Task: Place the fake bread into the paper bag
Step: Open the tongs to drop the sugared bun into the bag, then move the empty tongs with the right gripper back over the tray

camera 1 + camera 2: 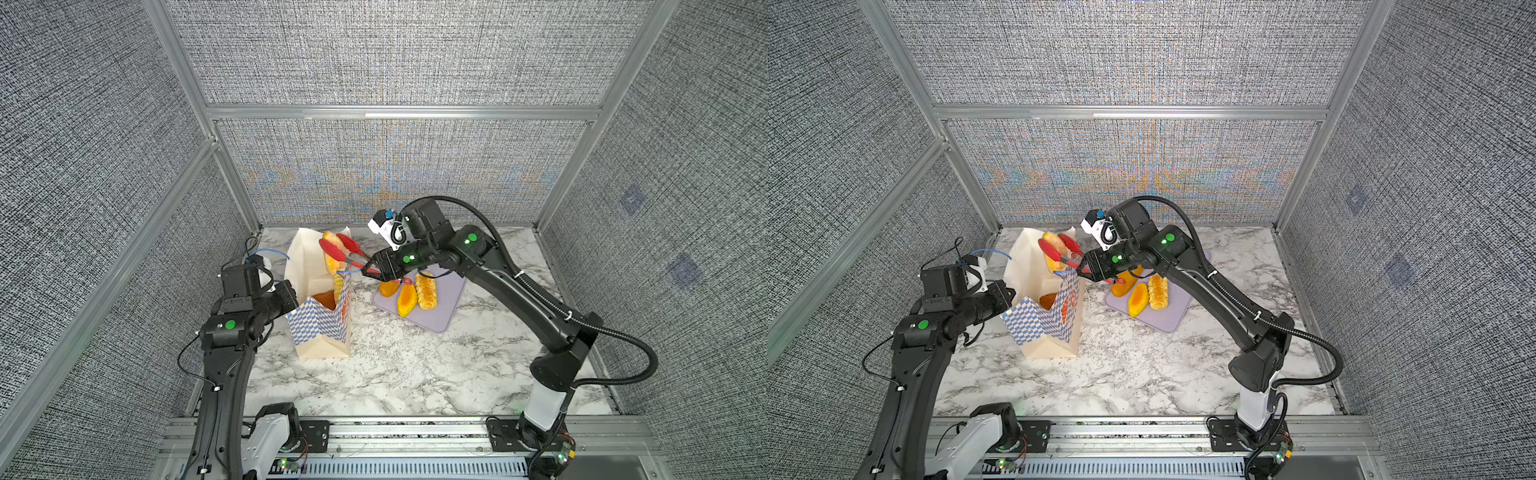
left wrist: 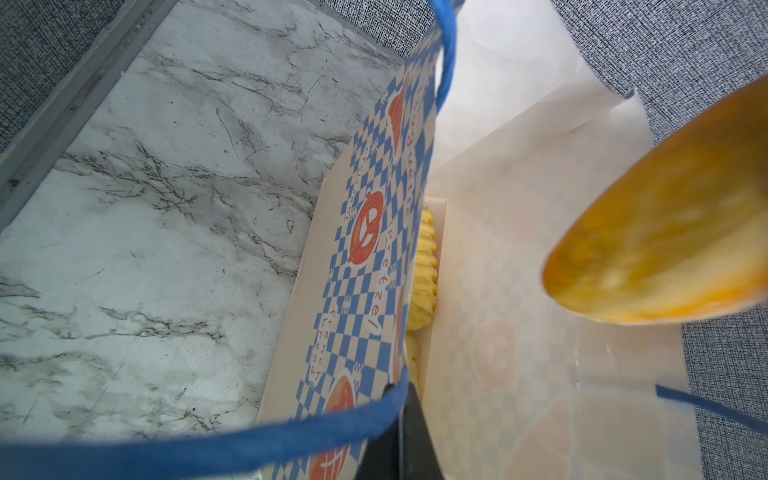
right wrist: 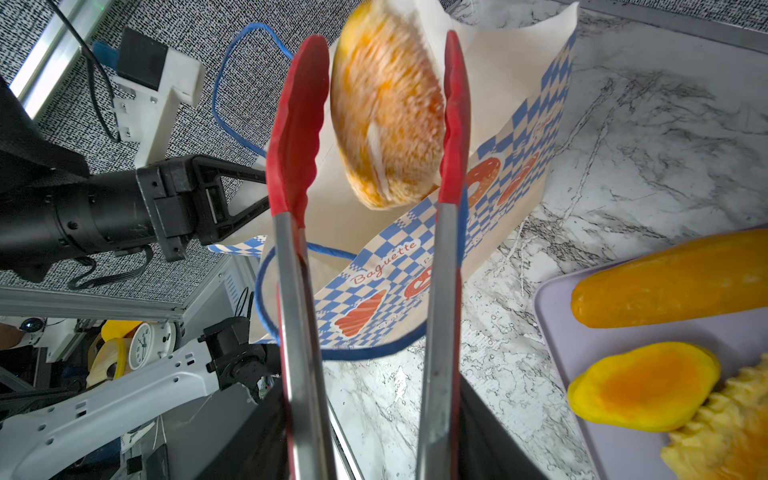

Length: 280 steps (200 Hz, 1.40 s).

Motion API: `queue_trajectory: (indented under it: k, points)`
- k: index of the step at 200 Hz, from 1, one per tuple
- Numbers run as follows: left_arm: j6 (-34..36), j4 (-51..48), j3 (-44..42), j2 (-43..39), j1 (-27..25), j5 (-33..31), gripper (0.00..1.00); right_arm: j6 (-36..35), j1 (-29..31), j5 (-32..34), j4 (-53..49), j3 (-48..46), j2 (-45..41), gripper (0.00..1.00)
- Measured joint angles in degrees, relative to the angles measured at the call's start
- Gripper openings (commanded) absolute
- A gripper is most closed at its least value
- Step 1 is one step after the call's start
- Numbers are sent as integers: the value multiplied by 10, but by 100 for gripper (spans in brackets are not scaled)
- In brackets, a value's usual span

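The paper bag (image 1: 320,328) stands open on the marble, blue-checked outside and cream inside. My left gripper (image 1: 291,297) is shut on its near rim, as the left wrist view shows (image 2: 401,436). My right gripper (image 1: 370,268), part open, holds the red tongs (image 1: 345,251), whose tips are spread over the bag's mouth. A long oval piece of fake bread (image 3: 386,112) sits blurred between the tips, against one and just off the other. A ridged loaf (image 2: 426,257) and a brown bun (image 1: 324,298) lie inside the bag.
A lavender tray (image 1: 440,316) lies right of the bag, partly under the right arm. On it are a long orange loaf (image 1: 389,288), a yellow oval (image 1: 406,299) and a ridged loaf (image 1: 427,291). Grey fabric walls close in the back and sides.
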Motion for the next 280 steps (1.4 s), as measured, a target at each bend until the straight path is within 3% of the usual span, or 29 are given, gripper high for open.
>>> queue_trajectory:
  k: [157, 280]
  points:
    - [0, 1, 0, 4, 0, 0, 4, -2, 2, 36, -3, 4, -12, 58]
    - [0, 1, 0, 4, 0, 0, 4, 3, -15, 117, 46, -92, -103, 58]
